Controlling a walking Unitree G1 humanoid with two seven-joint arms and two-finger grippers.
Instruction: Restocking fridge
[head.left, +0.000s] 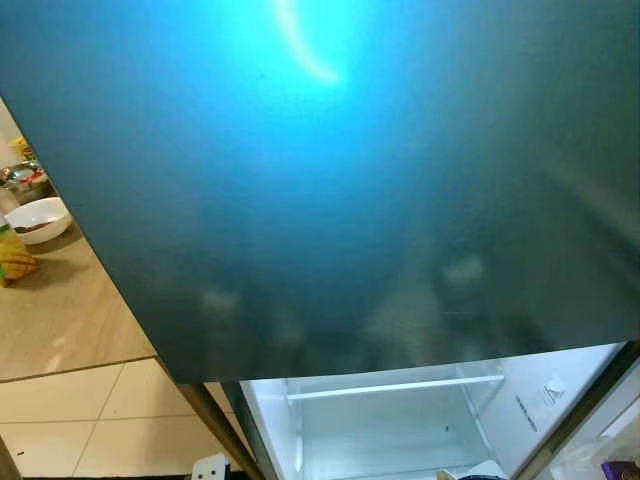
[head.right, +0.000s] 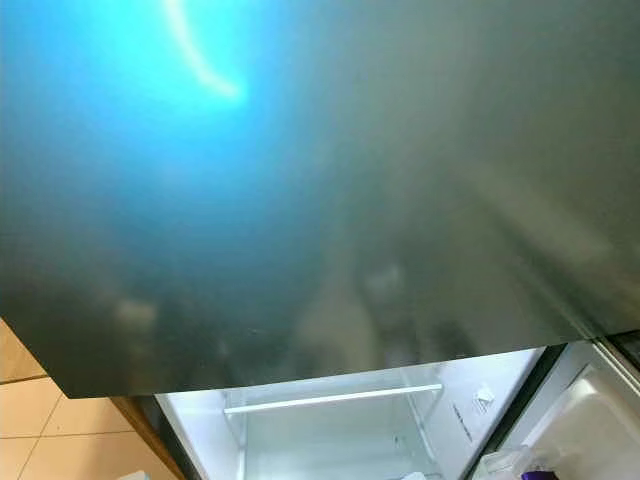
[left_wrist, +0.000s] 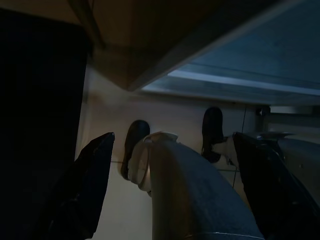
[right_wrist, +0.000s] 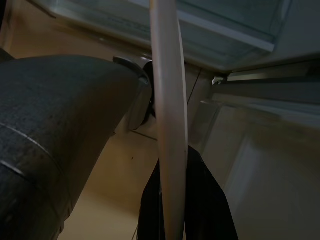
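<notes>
The fridge (head.left: 340, 200) takes up most of the head views: its upper door is a broad dark glossy panel with a bright curved glare near the top. Below that panel the lower compartment (head.left: 390, 430) stands open, white inside, with a clear shelf edge (head.left: 395, 388) running across it. Right of the compartment, the inner side of the open door (head.right: 590, 420) shows white bins with some packets in them. Left of the fridge lies a wooden counter (head.left: 60, 310) over pale floor tiles (head.left: 90, 420), and a white bowl (head.left: 38, 219) sits on the counter, right beside the fridge's edge in view.

The right gripper (right_wrist: 172, 200) hangs low beside the fridge's open section, its two black fingers (right_wrist: 205, 200) clenched on the rim of a thin pale plate (right_wrist: 170, 100) held edge-on. The left gripper (left_wrist: 172, 165) hangs in shade over the floor, its fingers (left_wrist: 90, 185) spread wide and grasping nothing, with the robot's leg and dark feet between them.
</notes>
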